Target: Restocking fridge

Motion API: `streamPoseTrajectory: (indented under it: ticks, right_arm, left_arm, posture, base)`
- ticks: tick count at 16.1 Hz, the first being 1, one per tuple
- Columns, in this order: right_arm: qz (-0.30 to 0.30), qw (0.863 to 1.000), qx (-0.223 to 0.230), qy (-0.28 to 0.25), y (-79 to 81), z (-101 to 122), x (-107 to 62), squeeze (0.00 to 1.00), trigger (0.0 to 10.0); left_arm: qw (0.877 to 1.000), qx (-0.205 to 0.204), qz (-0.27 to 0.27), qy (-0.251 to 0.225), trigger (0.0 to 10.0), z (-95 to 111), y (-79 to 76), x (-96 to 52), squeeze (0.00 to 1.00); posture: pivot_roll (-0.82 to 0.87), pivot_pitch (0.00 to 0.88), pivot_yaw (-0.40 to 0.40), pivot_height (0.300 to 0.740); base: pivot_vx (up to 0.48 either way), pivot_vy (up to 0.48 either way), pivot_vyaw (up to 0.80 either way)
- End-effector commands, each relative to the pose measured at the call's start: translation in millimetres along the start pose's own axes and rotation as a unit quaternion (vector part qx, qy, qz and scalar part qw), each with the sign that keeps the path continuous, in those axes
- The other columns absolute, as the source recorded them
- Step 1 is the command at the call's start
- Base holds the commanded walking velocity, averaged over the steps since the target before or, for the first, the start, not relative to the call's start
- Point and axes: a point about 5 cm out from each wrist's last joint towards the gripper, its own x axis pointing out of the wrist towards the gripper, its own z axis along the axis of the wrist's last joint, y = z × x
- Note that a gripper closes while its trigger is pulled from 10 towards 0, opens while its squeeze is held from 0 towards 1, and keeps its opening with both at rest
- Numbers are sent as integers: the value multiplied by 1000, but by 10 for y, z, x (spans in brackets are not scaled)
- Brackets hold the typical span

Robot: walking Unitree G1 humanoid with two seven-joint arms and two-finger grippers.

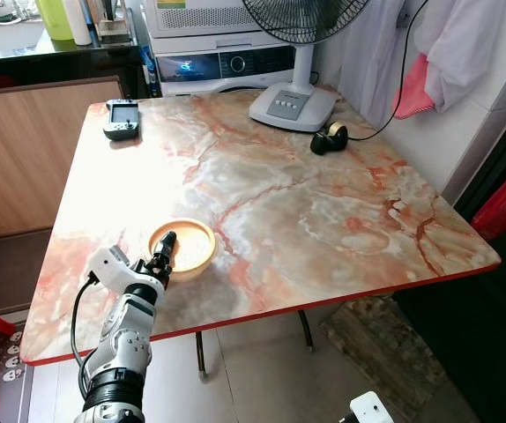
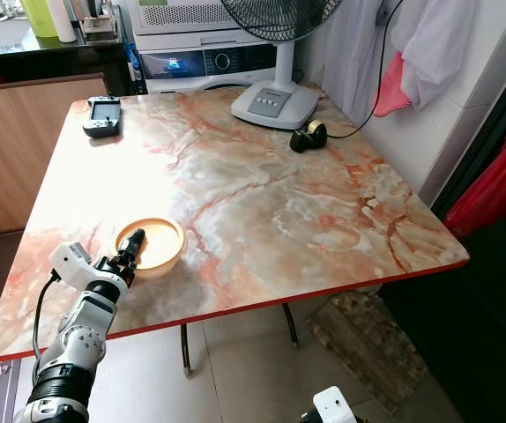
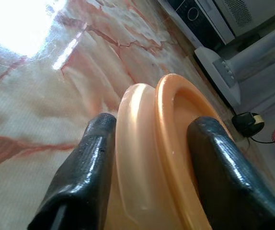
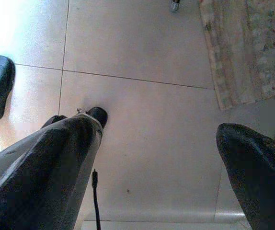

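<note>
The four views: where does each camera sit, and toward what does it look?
Left eye view: head, looking down at the marble table; left arm visible.
Right eye view: same scene, including the orange bowl.
Left wrist view: along the left gripper, fingers astride the bowl's rim.
Right wrist view: the right gripper open over the tiled floor.

Bright daylight; glare whitens the table (image 3: 17, 28), perhaps overexposed.

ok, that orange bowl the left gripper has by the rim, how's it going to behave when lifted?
Orange bowl looks like glossy thin plastic: probably light and stiff. The left gripper pinches one side of the rim, so it may tilt or slip on the smooth wall. Unlikely to break if dropped on the table.
</note>
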Motion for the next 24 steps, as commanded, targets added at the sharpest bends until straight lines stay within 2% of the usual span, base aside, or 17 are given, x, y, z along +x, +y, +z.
streamPoseTrajectory:
  ticks: [1,6,17,20,21,22,24]
  right_arm:
    - [-3,1000,-6,5,-25,-17,-5,0,10000]
    - [-2,1000,-12,6,-17,-14,-3,0,10000]
    - [-2,1000,-9,5,-15,-5,-1,0,10000]
    - [-2,1000,-7,5,-15,-12,-3,0,10000]
    - [-2,1000,-4,4,-16,-14,-3,0,10000]
    - [-3,1000,-1,3,-23,-19,-5,0,10000]
    - [-4,1000,6,0,-27,-20,-7,0,10000]
  left_arm:
    - [1000,9,-9,4,0,-21,-54,33,0]
    - [1000,17,-19,2,0,-25,-96,41,0]
    - [998,27,-56,-33,0,121,-294,26,0]
    - [995,23,-83,-58,0,238,-432,-1,0]
    - [993,26,-88,-68,4235,284,-468,-27,0]
    - [992,42,-78,-84,10000,331,-459,-74,0]
    - [990,75,-55,-104,10000,390,-400,-153,0]
  posture:
    - [-33,0,-39,740]
    - [-33,0,-36,740]
    - [-18,0,-37,740]
    - [-19,0,-35,740]
    - [-19,0,-34,740]
    - [-16,0,-35,740]
    - [-16,0,-35,740]
  base:
    - [0,0,0]
    - [0,0,0]
    - [0,0,0]
    - [0,0,0]
    - [0,0,0]
    - [0,0,0]
    - [0,0,0]
